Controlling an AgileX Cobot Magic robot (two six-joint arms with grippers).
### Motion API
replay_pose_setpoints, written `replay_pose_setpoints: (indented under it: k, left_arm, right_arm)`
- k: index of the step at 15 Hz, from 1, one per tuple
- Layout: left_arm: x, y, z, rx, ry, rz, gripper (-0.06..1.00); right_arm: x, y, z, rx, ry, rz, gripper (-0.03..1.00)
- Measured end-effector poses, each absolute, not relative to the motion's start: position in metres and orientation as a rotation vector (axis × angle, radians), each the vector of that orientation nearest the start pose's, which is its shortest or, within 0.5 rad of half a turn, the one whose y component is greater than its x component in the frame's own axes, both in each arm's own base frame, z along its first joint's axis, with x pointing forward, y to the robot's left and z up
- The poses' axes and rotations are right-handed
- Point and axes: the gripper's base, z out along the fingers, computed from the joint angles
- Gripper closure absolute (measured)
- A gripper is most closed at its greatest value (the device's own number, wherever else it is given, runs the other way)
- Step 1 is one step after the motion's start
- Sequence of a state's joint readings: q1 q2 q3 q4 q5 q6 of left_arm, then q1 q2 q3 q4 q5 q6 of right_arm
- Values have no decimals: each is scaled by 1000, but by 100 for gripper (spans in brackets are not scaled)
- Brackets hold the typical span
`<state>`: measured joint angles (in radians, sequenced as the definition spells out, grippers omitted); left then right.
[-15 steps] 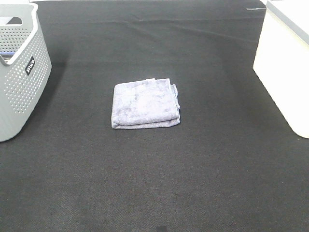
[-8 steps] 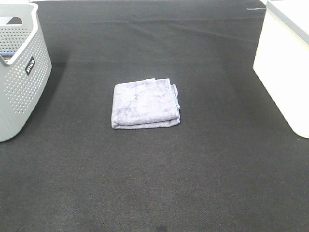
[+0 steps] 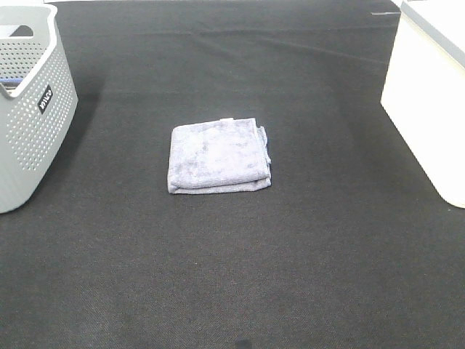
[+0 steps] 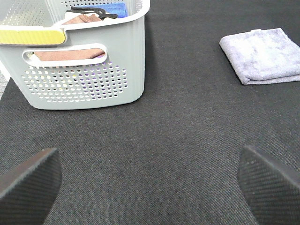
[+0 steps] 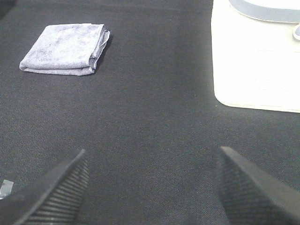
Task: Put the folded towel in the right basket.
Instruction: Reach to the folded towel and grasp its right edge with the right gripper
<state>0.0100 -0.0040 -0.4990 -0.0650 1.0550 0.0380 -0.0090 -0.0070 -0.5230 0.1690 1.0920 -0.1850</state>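
Note:
A folded lilac-grey towel (image 3: 219, 155) lies flat on the black cloth in the middle of the table. It also shows in the left wrist view (image 4: 262, 55) and in the right wrist view (image 5: 65, 48). The white right basket (image 3: 430, 94) stands at the right edge; its wall shows in the right wrist view (image 5: 255, 61). Neither arm shows in the exterior high view. My left gripper (image 4: 150, 180) is open and empty, well short of the towel. My right gripper (image 5: 150, 185) is open and empty, between towel and white basket.
A grey perforated basket (image 3: 29, 109) stands at the left edge; in the left wrist view (image 4: 84, 61) it holds cloths and a yellow-edged item. A black cloth (image 3: 232, 276) covers the table.

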Motion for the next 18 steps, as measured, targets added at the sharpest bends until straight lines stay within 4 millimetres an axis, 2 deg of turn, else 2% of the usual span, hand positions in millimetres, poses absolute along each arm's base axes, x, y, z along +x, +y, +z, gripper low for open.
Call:
replay_pose_setpoints:
  k: [18]
  left_arm:
    - [-5, -5, 278, 31, 2034, -48, -2]
  right_arm:
    - [-11, 14, 282, -193, 2026, 80, 25]
